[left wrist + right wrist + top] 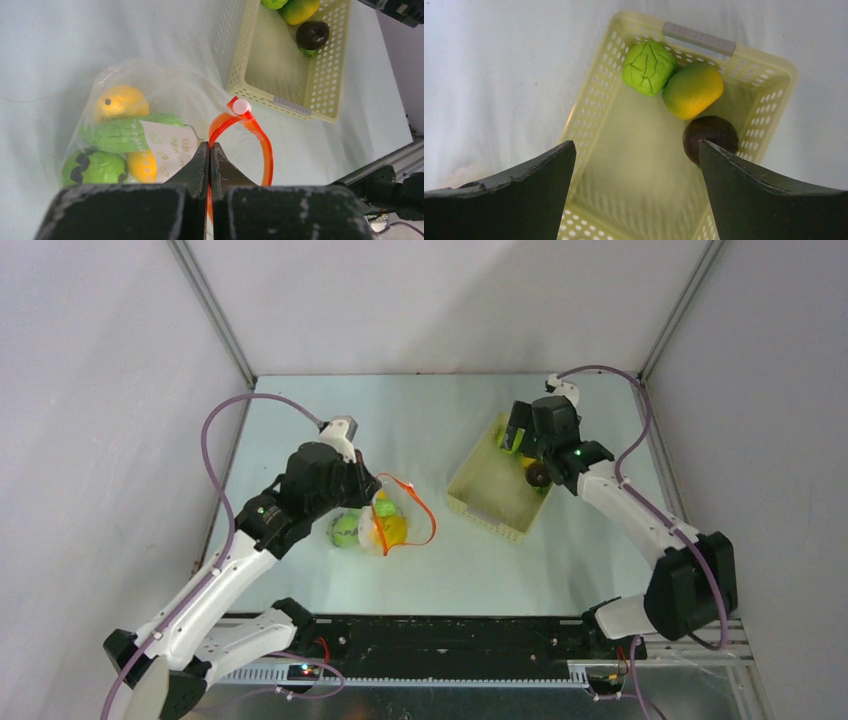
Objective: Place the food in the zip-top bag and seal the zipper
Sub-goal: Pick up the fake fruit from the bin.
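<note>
The clear zip-top bag (150,82) lies on the table holding several pieces of food: a yellow one (120,102), a long green one (115,135), a round green one (92,167) and an orange one (142,165). Its red-orange zipper (267,150) curls open in a loop with a white slider (242,106). My left gripper (210,147) is shut on the zipper strip at the bag's mouth. My right gripper (636,150) hangs open over the basket. Inside the basket lie a green piece (649,66), a yellow-green one (692,90) and a dark purple one (709,137).
The pale yellow lattice basket (480,490) stands tilted at the back right of the table, to the right of the bag (375,525). White walls close in the back and both sides. A black rail runs along the near edge.
</note>
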Tool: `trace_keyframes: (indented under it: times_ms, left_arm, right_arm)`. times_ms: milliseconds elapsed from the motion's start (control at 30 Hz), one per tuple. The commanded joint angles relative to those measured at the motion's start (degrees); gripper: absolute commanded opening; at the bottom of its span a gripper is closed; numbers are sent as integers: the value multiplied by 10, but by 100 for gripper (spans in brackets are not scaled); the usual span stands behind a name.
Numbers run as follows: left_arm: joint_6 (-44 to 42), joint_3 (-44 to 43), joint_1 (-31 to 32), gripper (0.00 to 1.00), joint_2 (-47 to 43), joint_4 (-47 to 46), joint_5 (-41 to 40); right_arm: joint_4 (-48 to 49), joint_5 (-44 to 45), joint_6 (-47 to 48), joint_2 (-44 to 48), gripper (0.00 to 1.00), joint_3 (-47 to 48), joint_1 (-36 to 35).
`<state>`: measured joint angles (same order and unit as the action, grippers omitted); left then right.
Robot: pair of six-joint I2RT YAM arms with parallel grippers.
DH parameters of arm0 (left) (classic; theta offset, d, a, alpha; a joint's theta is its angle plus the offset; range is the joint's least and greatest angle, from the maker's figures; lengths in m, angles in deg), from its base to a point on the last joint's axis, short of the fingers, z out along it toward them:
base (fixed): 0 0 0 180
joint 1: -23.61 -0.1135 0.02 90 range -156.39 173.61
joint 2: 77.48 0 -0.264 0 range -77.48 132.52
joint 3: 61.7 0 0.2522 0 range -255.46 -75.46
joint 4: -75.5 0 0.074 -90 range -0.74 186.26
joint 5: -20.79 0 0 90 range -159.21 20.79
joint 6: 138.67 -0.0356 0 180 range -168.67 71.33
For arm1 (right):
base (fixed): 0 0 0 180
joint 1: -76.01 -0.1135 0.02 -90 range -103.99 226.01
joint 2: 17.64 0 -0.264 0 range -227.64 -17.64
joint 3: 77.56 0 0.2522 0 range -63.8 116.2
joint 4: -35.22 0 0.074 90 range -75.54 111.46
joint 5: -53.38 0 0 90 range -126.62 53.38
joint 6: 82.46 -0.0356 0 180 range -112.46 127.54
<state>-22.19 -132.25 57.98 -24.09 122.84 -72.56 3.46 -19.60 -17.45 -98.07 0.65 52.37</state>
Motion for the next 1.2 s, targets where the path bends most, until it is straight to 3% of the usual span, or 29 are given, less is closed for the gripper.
trace_keyframes:
  times_ms: [0,533,1100,1167]
  left_arm:
    - [-8,-8,2,0,11,-1,-26]
    - [-13,-13,3,0,27,6,-20]
    - [-13,-13,3,0,26,5,-20]
    - [-13,-13,2,0,26,6,-20]
  right_arm:
    - [80,-33,-21,-61,95,32,24]
    - [21,4,11,-305,85,218,32]
    - [-59,13,-3,-402,78,275,27]
    - [-63,13,-3,-403,73,274,24]
